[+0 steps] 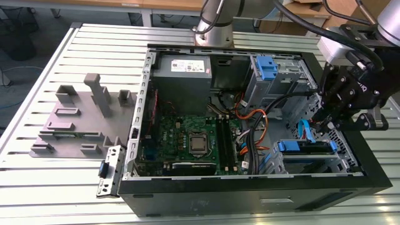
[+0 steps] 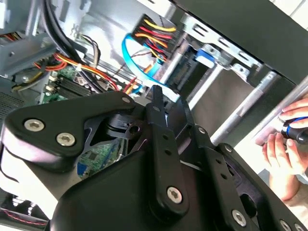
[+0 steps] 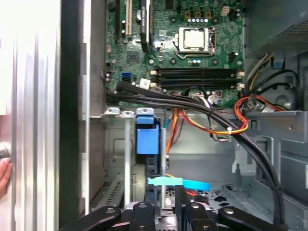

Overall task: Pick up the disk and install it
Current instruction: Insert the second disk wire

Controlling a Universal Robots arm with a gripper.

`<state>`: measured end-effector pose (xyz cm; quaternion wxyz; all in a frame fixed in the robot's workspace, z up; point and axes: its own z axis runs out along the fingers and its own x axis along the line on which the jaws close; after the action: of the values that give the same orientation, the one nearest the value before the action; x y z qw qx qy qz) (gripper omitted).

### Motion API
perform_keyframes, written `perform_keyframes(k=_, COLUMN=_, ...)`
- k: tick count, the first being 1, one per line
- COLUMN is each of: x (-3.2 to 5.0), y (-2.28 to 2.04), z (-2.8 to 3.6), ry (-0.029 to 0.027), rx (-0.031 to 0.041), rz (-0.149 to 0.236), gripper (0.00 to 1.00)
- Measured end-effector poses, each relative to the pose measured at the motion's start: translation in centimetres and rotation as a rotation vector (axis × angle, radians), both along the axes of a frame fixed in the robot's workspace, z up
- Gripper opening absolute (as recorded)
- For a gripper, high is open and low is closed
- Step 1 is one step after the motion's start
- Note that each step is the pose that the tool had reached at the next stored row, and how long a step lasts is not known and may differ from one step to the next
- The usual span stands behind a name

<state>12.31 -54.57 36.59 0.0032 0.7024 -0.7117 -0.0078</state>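
In the exterior view, the disk [image 1: 304, 146] is seen edge-up in the case's lower bay, just under the gripper [image 1: 331, 124]. In both wrist views, the jaws' state cannot be told. The disk is judged stiff, weighty and shock-sensitive, best gripped across its railed sides.

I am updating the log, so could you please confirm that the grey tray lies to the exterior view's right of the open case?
Not quite: the tray lies to the exterior view's left of the open case, not its right. The exterior view shows this.
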Motion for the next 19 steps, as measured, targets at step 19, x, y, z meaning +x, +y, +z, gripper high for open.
perform_keyframes(k=19, x=3.59, y=1.62, z=-0.88, ry=0.0, rx=0.0001, rz=0.0, gripper=0.31)
